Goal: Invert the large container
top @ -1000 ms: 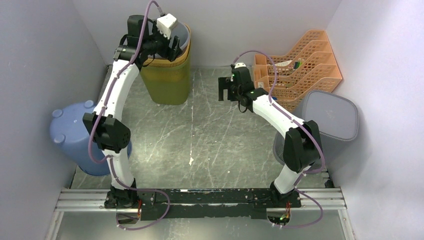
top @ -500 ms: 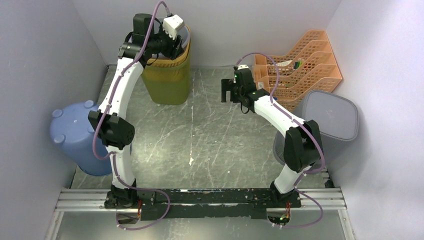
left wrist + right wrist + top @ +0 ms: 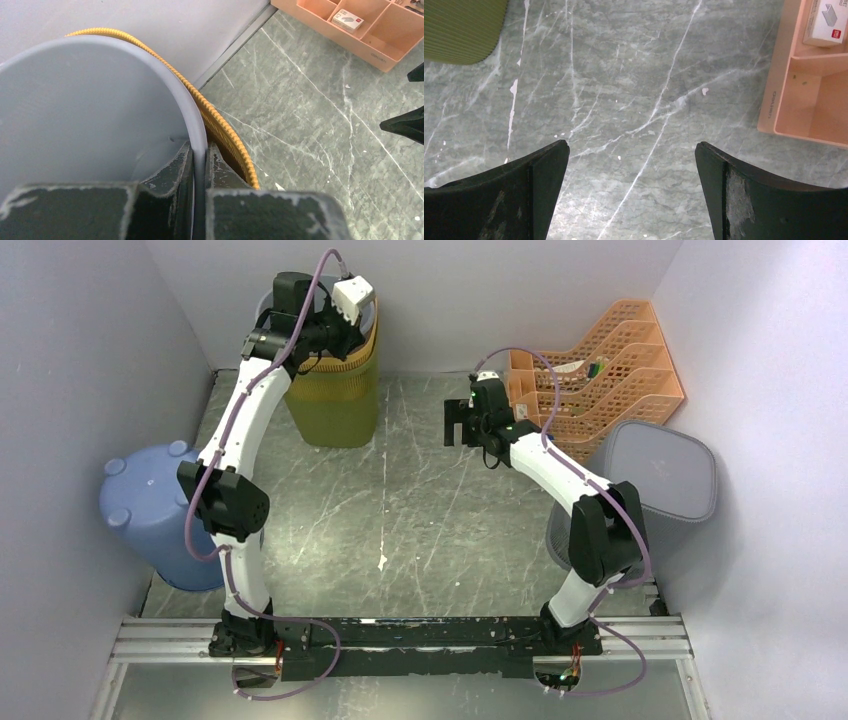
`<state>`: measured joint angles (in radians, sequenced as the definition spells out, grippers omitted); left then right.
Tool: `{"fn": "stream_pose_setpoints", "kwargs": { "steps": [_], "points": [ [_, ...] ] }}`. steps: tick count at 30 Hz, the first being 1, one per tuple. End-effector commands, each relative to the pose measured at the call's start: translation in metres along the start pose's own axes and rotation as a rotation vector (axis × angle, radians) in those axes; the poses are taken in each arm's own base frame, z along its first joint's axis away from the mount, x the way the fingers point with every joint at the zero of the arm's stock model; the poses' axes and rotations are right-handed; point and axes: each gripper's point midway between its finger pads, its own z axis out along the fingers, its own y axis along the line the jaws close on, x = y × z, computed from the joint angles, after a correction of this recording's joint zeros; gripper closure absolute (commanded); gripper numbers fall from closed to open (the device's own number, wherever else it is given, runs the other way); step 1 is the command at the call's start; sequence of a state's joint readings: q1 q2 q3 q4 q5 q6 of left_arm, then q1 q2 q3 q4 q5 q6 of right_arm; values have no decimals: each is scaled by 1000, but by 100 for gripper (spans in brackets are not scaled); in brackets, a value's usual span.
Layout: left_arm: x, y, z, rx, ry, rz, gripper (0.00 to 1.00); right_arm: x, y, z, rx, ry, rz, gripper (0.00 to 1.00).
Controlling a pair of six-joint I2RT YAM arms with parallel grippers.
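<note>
Upper left of the top view, the left gripper (image 3: 200, 150) pinches the upright grey bin (image 3: 90, 115) by its rim from above; the right gripper (image 3: 631, 165), spread, hangs well apart.

On the worktop (image 3: 420, 510), the large container (image 3: 335, 405) stands rear left, the drum (image 3: 135, 505) front left, the file rack (image 3: 610, 360) rear right, the bin (image 3: 665, 470) before it.

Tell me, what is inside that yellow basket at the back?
A grey bin nests inside the yellow basket, its rim pinched by the left gripper. The bin's bottom and any contents are hidden.
</note>
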<state>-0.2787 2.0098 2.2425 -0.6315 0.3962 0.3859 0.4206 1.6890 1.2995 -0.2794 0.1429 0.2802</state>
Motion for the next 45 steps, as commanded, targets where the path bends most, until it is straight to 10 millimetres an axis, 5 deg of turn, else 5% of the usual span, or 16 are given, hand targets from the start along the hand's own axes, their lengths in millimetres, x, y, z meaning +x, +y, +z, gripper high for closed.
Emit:
{"fn": "stream_pose_setpoints", "kwargs": {
  "steps": [1,4,7,14,18,28,35,39,45],
  "points": [
    [108,7,9,-35,320,-99,93,-9,-3,-10,-5,-39,16,0],
    [94,19,8,-95,284,-113,93,-7,-4,-9,-5,-36,19,0],
    [58,34,0,-175,166,-113,93,-5,-4,-9,-6,-30,22,0],
    [-75,75,-74,-428,-239,-68,93,-2,-6,-11,-2,-33,25,0],
    [-122,82,-122,-524,-403,-41,93,-2,-5,-12,-6,-36,31,0],
    [-188,58,-202,-574,-592,3,93,2,-3,-11,-22,-31,42,1],
    [-238,39,-291,-647,-763,60,93,2,-2,-11,-30,-33,40,1],
    [-251,25,-332,-657,-845,67,93,-8,-3,-16,-22,-53,36,1],
    [-253,-12,-351,-503,-903,19,93,-39,-16,-29,27,-109,37,1]
  ]
}}
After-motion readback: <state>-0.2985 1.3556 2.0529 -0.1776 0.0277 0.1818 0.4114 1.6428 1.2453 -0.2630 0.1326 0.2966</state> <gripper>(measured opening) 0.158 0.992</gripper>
